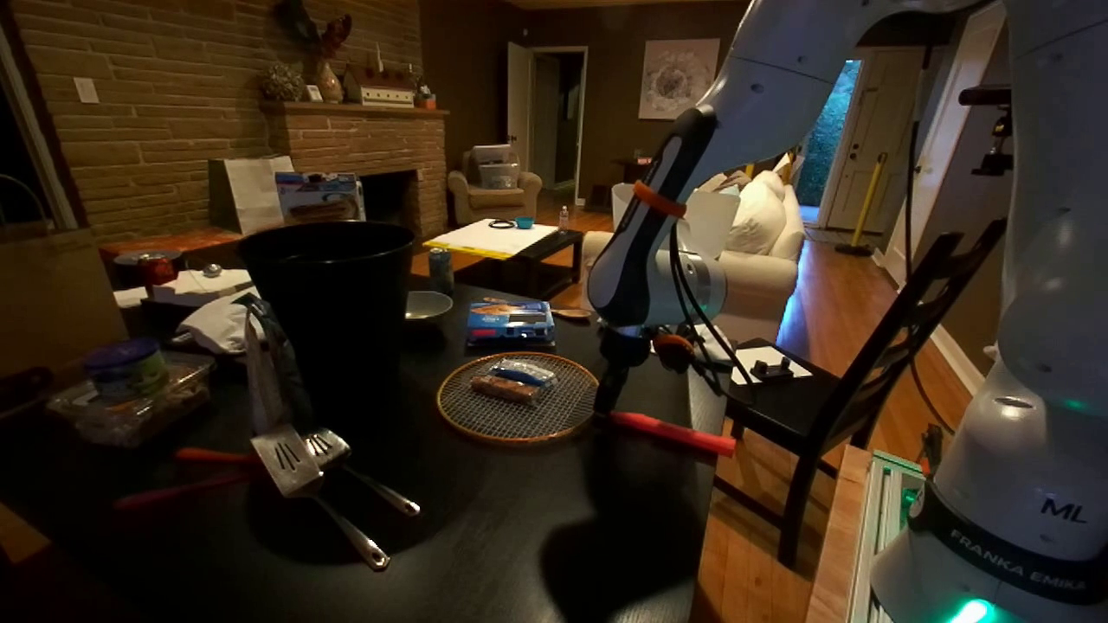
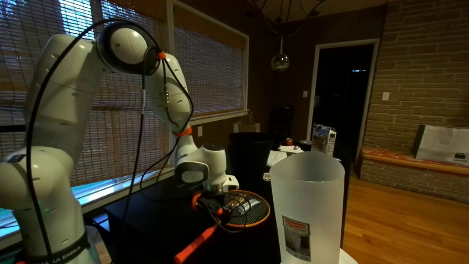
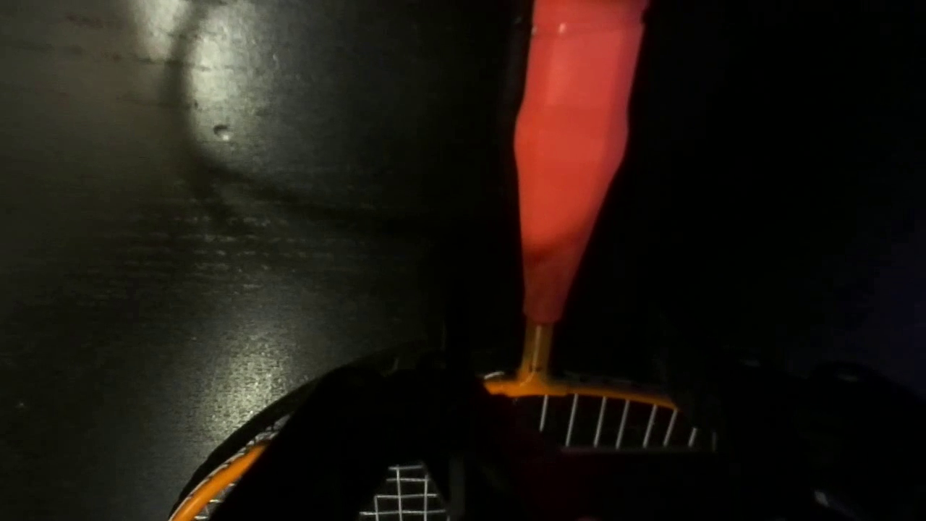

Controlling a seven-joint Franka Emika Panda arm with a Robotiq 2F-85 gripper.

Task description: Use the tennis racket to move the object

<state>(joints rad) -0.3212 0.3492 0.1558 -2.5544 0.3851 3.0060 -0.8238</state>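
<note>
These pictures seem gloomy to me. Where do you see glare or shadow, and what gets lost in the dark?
Wrist view: pale glare on the black table, much of the lower part lost in black, though the racket's red handle stands out; in an exterior view, a broad shadow on that table; in an exterior view, bluish light under the blinds.
</note>
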